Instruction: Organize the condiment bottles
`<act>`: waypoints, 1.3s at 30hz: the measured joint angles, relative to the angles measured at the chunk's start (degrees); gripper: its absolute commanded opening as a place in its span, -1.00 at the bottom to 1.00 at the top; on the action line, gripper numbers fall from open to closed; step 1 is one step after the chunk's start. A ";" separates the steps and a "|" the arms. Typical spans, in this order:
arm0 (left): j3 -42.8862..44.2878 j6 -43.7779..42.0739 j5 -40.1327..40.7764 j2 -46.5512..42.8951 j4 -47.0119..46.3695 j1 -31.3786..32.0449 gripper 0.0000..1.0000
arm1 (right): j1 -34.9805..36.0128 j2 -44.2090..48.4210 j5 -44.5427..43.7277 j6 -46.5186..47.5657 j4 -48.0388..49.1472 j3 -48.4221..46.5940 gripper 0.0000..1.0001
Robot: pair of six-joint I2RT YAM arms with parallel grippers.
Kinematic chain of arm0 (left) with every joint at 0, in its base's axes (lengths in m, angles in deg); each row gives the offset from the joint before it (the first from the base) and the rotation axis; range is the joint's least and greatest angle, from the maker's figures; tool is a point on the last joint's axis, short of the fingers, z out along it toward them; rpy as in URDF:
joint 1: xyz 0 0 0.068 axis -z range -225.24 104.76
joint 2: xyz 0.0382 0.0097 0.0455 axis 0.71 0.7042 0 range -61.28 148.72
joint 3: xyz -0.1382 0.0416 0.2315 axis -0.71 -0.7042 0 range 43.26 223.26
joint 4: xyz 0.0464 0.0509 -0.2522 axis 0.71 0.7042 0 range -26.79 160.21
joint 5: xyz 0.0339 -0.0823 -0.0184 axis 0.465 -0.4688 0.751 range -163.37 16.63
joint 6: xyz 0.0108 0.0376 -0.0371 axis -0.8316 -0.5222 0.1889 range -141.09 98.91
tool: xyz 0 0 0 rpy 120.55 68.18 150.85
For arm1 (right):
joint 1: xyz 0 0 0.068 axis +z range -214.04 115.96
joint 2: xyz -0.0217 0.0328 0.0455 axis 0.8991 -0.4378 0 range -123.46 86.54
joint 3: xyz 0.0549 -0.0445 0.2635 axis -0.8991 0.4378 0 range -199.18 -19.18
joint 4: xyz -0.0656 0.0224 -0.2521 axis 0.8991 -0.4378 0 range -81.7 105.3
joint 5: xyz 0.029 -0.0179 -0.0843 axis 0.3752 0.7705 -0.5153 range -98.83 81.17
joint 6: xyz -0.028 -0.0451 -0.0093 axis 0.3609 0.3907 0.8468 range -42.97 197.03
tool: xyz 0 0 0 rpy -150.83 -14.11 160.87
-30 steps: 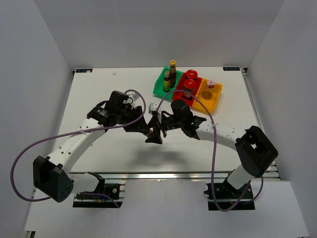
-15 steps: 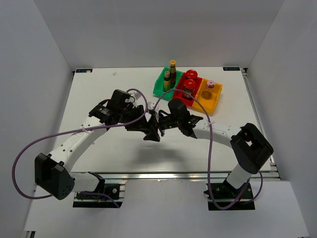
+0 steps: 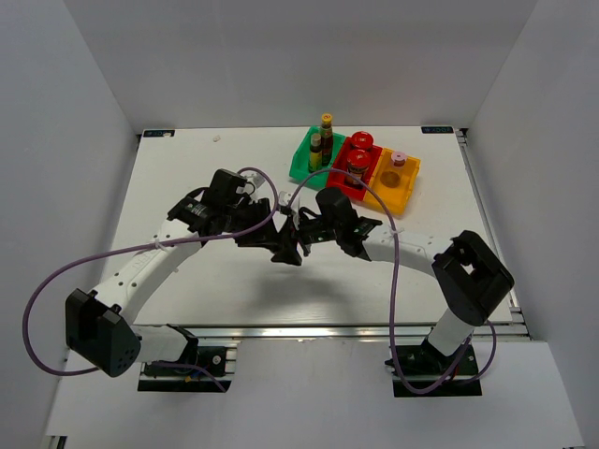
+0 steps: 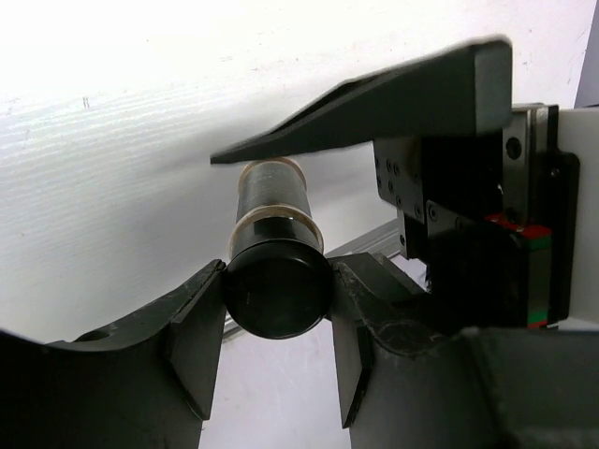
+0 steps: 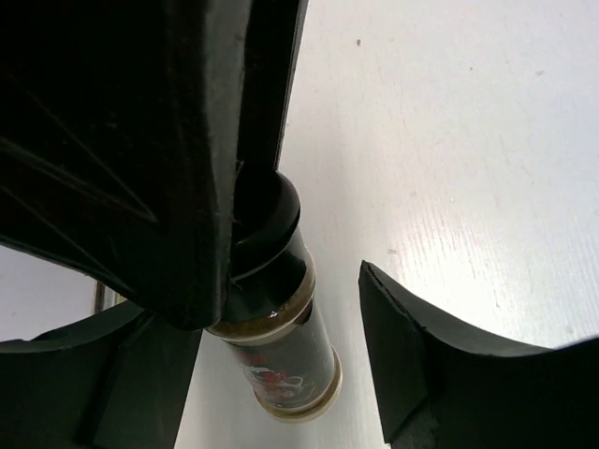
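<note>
My left gripper (image 4: 276,323) is shut on the cap of the small dark black-capped shaker (image 4: 274,245). In the right wrist view the shaker (image 5: 285,351) hangs from the left fingers (image 5: 140,140). My right gripper (image 5: 281,369) is open, with its jaws on either side of the shaker's body and a gap on the right side. In the top view the two grippers, left (image 3: 284,251) and right (image 3: 299,230), meet at the table's middle and hide the shaker. Two yellow-capped bottles (image 3: 321,140), two red-lidded jars (image 3: 359,154) and the pink-capped bottle (image 3: 398,161) stand in the bins.
A green bin (image 3: 299,168), a red bin (image 3: 343,180) and a yellow bin (image 3: 391,196) sit side by side at the back right of the white table (image 3: 187,178). Purple cables loop over both arms.
My right gripper has moved left and closed in around the shaker held by my left gripper. The left gripper has shifted only slightly.
</note>
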State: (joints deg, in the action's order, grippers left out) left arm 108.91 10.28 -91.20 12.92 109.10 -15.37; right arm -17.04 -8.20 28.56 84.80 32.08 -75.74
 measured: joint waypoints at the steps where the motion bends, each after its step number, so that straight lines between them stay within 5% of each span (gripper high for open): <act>1: 0.00 -0.07 0.09 0.00 -0.02 0.00 -0.89 | 0.00 0.00 0.00 -0.11 0.17 0.00 0.30; 4: 0.00 -0.15 0.57 0.00 -0.13 0.00 -0.89 | 0.00 0.00 0.20 -0.76 1.11 0.15 0.13; 8: 0.04 -0.52 1.14 -0.04 -0.39 -0.04 -0.88 | 0.28 0.00 1.11 -1.77 2.64 0.48 -0.35; 10: 0.04 -0.50 1.20 -0.15 -0.31 -0.02 -0.55 | 0.26 0.00 1.31 -2.14 3.82 0.98 -0.39; 12: 0.04 -0.50 1.29 -0.28 -0.33 -0.02 -0.45 | 0.28 0.00 1.27 -2.82 4.48 1.18 -0.44; 15: 0.04 -0.52 1.92 -0.94 -0.61 -0.02 0.14 | 0.28 0.07 0.85 -3.50 5.88 1.42 -0.49; 18: 0.04 -0.76 2.95 -2.05 -1.25 0.00 0.96 | 0.35 0.94 -0.87 -4.57 8.44 2.97 -0.53; 32: -4.94 6.47 26.56 -9.31 -15.80 -3.06 0.96 | -14.23 10.38 -13.05 -15.08 14.95 14.43 -0.55; 39: -7.74 7.04 34.91 -8.46 -22.75 -5.46 0.96 | -21.53 14.43 -21.38 -13.84 10.95 10.29 -0.54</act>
State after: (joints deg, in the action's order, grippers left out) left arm 101.17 17.32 -56.29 4.46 86.34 -20.83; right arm -38.56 6.22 7.18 70.96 43.03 -65.44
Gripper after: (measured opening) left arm 0.982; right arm 0.507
